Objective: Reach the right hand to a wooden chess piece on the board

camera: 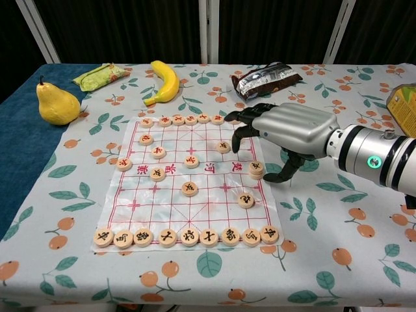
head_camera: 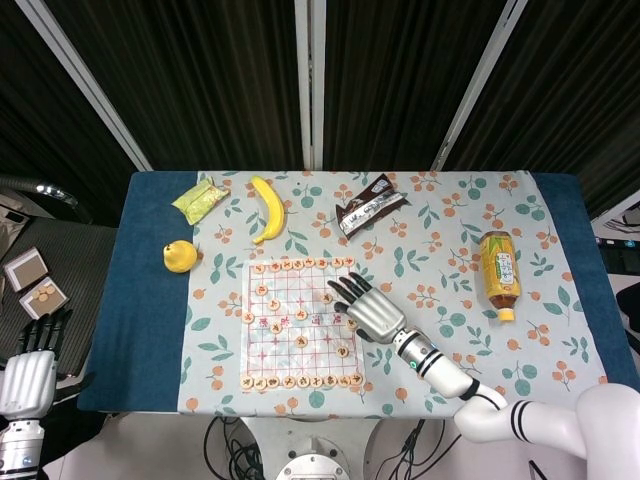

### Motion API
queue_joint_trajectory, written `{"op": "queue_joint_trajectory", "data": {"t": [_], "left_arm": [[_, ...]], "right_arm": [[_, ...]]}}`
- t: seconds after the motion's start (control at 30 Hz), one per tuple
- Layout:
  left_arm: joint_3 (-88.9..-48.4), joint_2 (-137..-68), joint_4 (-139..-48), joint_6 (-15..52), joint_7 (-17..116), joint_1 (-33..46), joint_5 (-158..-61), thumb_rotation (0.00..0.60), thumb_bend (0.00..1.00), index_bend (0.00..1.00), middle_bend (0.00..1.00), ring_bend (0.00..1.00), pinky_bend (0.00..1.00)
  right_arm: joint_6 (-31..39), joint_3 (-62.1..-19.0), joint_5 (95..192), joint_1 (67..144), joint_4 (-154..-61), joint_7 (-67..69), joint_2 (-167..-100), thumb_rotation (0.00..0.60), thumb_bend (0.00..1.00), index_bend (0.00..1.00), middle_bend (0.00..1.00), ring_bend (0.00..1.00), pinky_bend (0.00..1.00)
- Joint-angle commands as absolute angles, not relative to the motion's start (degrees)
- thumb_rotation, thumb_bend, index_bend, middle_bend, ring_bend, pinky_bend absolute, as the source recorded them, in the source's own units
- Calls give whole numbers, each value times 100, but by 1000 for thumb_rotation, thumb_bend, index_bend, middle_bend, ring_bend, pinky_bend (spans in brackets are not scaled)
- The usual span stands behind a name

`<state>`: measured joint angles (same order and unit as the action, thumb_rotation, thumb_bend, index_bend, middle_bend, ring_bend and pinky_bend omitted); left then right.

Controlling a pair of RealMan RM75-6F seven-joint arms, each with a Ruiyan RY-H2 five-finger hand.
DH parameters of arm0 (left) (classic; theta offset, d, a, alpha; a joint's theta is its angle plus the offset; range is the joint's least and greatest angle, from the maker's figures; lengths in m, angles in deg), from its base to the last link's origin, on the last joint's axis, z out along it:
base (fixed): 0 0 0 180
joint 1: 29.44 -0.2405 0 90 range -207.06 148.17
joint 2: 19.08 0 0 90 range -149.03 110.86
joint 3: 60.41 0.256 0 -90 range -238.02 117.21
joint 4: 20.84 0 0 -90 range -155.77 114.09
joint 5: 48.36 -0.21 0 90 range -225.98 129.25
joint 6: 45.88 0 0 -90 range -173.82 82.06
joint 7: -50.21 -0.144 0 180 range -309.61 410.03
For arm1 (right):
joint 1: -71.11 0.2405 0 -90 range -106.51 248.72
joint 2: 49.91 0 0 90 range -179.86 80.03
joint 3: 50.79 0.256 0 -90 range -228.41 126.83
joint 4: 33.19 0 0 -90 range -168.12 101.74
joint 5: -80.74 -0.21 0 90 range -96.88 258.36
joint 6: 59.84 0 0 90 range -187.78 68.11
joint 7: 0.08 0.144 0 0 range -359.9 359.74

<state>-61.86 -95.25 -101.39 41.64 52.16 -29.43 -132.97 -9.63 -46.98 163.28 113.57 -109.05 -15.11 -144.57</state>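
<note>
Fingers (camera: 242, 131) of right hand (camera: 289, 133) spread, gripping nothing, above chess piece (camera: 223, 147); one board (camera: 136, 195), one banana (camera: 164, 80)

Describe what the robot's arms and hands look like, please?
The right hand has a brushed silver shell with black fingers. Its wrist is silver with black bands and a green light; the arm is glossy white. The left hand looks the same.

The right hand (camera: 286, 130) covers the far right corner of the board (camera: 169, 195), hiding any pieces beneath. The bottle (camera: 404, 107) is cut off by the chest view's right edge. The left hand (head_camera: 28, 370) sits low at the head view's left edge.
</note>
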Motion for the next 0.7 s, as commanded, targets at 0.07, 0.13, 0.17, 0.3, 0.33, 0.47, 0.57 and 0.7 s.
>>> {"op": "queue_joint_trajectory", "data": {"t": [0.07,0.13,0.17,0.3,0.33,0.47,0.57,0.7], "left_arm": [[-6184,-9520,-10149,4182,5207,-2953,-13302,600,132,20,22,0,0],[-6185,-9510,-10159,4205,5201,-2964,-13305,600,131,20,22,0,0],[-6184,-9506,-10162,4213,5198,-2970,-13306,600,132,20,22,0,0],[-6179,-9481,-10166,4223,5208,-2991,-13294,600,132,20,21,0,0],[-6178,-9475,-10167,4220,5209,-2994,-13291,600,131,20,21,0,0],[-6179,-9457,-10190,4206,5210,-2989,-13290,600,132,19,21,0,0],[-6188,-9426,-10196,4140,5147,-2949,-13282,600,133,19,22,0,0],[-6247,-9393,-10198,4050,5095,-2876,-13233,600,132,20,21,0,0]], "right_arm": [[-837,-4700,16414,11337,-11019,-1407,-14349,600,150,113,0,0,0],[-611,-4698,16501,11252,-11149,-1336,-14191,600,150,111,0,0,0],[-494,-4704,16537,11196,-11221,-1305,-14090,600,150,106,0,0,0],[72,-4855,16597,10772,-11675,-1345,-13415,600,150,42,0,0,0],[228,-4964,16556,10576,-11860,-1389,-13150,600,150,22,0,0,0],[1035,-5324,16518,9781,-12039,-1057,-12565,600,144,0,0,0,0],[1832,-5418,16439,9122,-11604,-666,-12529,600,120,0,0,0,0],[2365,-5377,16153,8495,-10987,90,-12657,600,114,0,0,0,0]]}}
